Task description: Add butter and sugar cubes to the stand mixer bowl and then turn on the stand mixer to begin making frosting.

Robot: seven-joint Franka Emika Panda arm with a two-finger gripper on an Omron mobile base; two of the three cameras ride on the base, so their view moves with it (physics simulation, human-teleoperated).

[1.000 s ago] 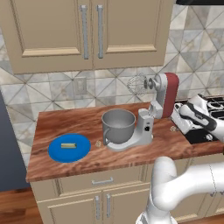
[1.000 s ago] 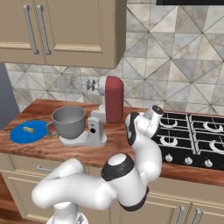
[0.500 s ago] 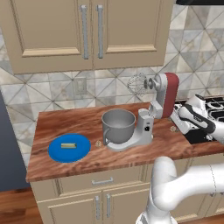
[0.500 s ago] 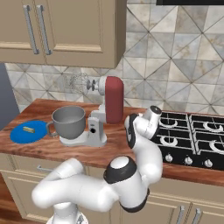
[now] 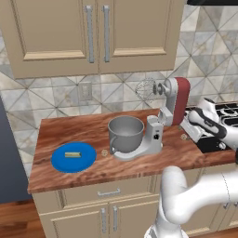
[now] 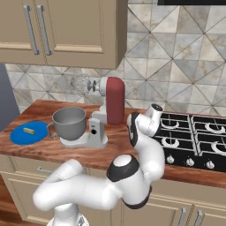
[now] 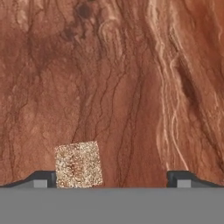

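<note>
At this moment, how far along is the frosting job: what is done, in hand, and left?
Nothing looks done: the butter lies on the blue plate, and the stand mixer bowl looks empty. In hand: the gripper, jaws wide open, is over a sugar cube on the counter, not gripping. Left: both ingredients into the bowl, then switching on the stand mixer.

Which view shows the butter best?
The left base view: the butter lies unobstructed on the blue plate, left of the stand mixer bowl. The right base view shows it smaller at the far left edge. The hand view looks at the countertop and a speckled cube.
</note>
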